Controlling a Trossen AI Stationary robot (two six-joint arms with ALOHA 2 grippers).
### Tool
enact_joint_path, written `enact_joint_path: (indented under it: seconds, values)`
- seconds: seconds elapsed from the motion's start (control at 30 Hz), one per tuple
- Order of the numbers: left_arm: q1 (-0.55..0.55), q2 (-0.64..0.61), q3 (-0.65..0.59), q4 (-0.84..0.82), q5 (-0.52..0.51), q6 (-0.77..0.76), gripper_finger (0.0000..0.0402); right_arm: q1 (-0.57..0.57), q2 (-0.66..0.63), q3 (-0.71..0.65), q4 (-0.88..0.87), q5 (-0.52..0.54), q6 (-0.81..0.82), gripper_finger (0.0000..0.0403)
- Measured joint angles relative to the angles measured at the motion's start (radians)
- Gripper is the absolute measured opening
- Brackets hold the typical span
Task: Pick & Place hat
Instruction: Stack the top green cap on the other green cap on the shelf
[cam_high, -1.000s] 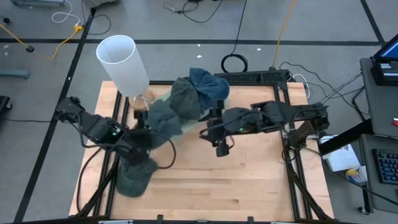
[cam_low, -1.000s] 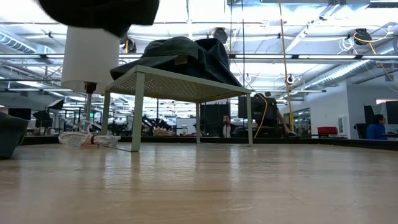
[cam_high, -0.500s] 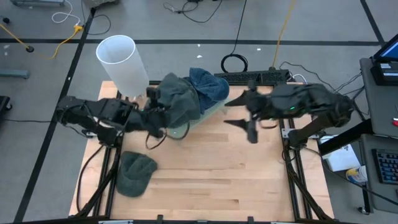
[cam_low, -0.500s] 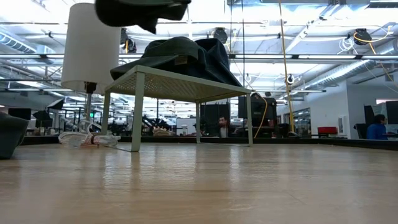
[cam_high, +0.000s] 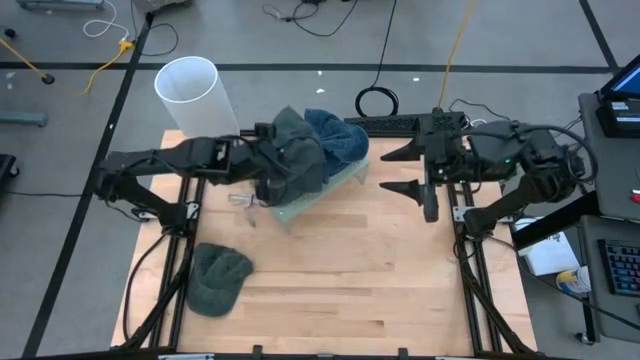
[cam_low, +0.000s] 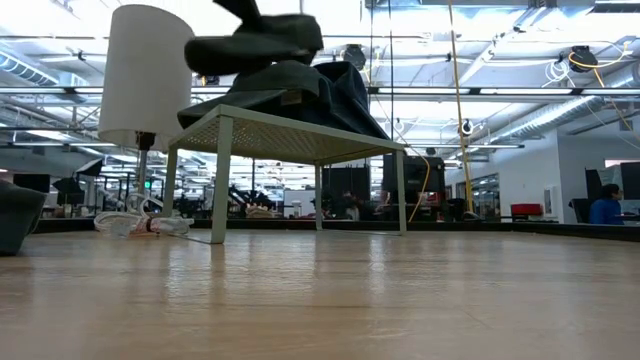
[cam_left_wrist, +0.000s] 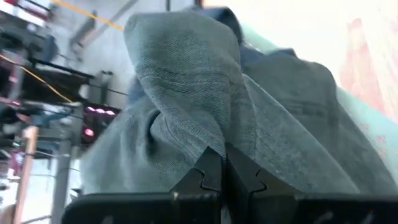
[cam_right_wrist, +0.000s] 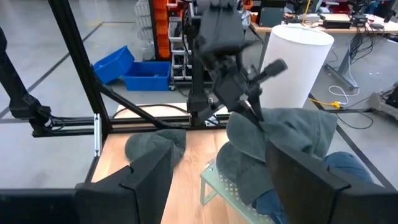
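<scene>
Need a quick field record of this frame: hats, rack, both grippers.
left gripper: shut on grey-green hat, holding it over the rack
right gripper: open, empty, off the rack's right side
rack: pale mesh stand, hats piled on top
blue hat: on rack
loose hat: on table, front left
white cylinder: behind rack, left
</scene>
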Motion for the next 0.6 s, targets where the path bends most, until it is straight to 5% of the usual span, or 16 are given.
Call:
enact_joint_path:
  seconds: [0.3,0.6]
  values:
    - [-0.007,0.005,-0.200,0.143,0.014,-0.064,0.0000,0.000,0.011,-0.001,-0.038,0.000,0.009,0.0244]
    - [-0.007,0.004,-0.260,0.181,0.011,-0.154,0.0020,0.020,0.012,-0.001,-0.035,-0.001,0.008,0.0244]
